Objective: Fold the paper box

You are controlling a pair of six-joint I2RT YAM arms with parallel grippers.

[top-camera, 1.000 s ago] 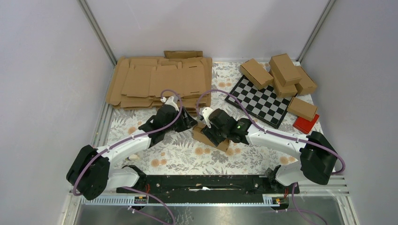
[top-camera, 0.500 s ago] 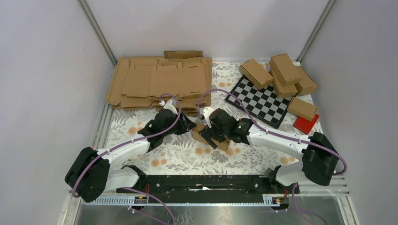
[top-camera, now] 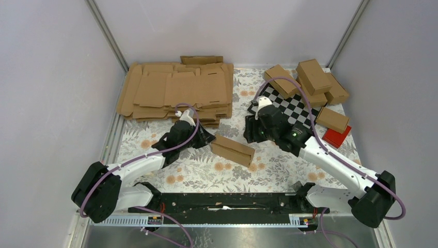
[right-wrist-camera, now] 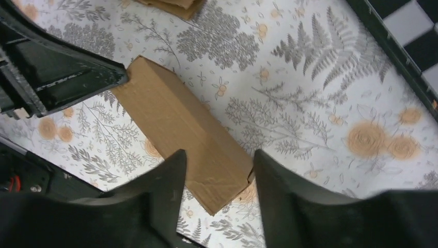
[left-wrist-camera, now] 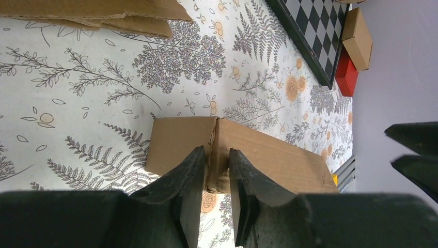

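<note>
The paper box (top-camera: pixel 232 150) is a closed brown oblong carton lying on the floral mat between the arms. My left gripper (top-camera: pixel 205 137) is at its left end. In the left wrist view the fingers (left-wrist-camera: pixel 217 151) stand nearly closed with the box's end edge (left-wrist-camera: pixel 268 160) pinched between them. My right gripper (top-camera: pixel 252 133) is open and empty, raised above and behind the box's right end. In the right wrist view the fingers (right-wrist-camera: pixel 219 155) spread wide over the box (right-wrist-camera: pixel 181 129) without touching it.
A stack of flat cardboard sheets (top-camera: pixel 175 90) lies at the back left. A checkerboard (top-camera: pixel 286 111) lies at the back right with several folded boxes (top-camera: pixel 312 77) around it. A small red box (top-camera: pixel 337 136) is at the right edge.
My right gripper has let go of the box and pulled up and back to the right, toward the checkerboard. The box now lies flat. My left gripper has stayed at the box's left end.
</note>
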